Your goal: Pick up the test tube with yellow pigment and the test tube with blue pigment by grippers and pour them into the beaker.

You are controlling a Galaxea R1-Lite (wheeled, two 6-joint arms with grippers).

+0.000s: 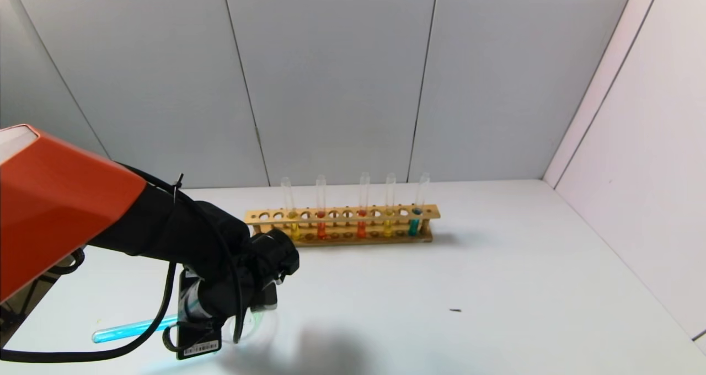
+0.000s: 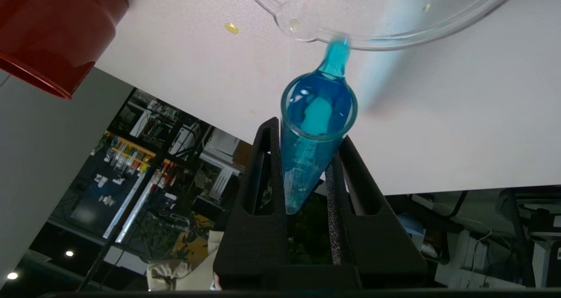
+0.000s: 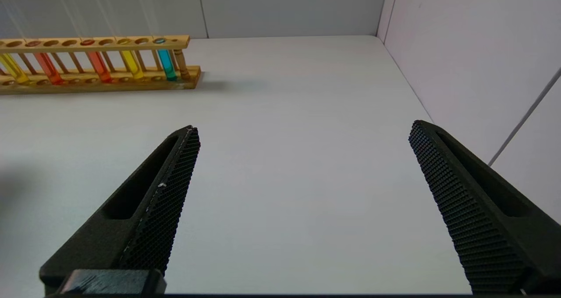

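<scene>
My left gripper point(image 1: 190, 314) is shut on the test tube with blue pigment point(image 1: 132, 328), held tilted near the table's front left. In the left wrist view the tube point(image 2: 307, 157) sits between the fingers point(image 2: 263, 179). Blue liquid runs from its mouth over the rim of the clear beaker point(image 2: 385, 37). In the head view the beaker point(image 1: 263, 317) is mostly hidden behind the gripper. Two tubes with yellow pigment point(image 1: 388, 227) point(image 1: 294, 230) stand in the wooden rack point(image 1: 342, 214). My right gripper point(image 3: 304, 127) is open and empty over bare table, out of the head view.
The rack also holds two orange-red tubes point(image 1: 361, 229) and another blue tube point(image 1: 413, 226); it shows in the right wrist view point(image 3: 96, 85). A dark red cup point(image 2: 48, 30) stands near the beaker. A yellow drop point(image 2: 231, 27) lies on the table. Walls close the back and right.
</scene>
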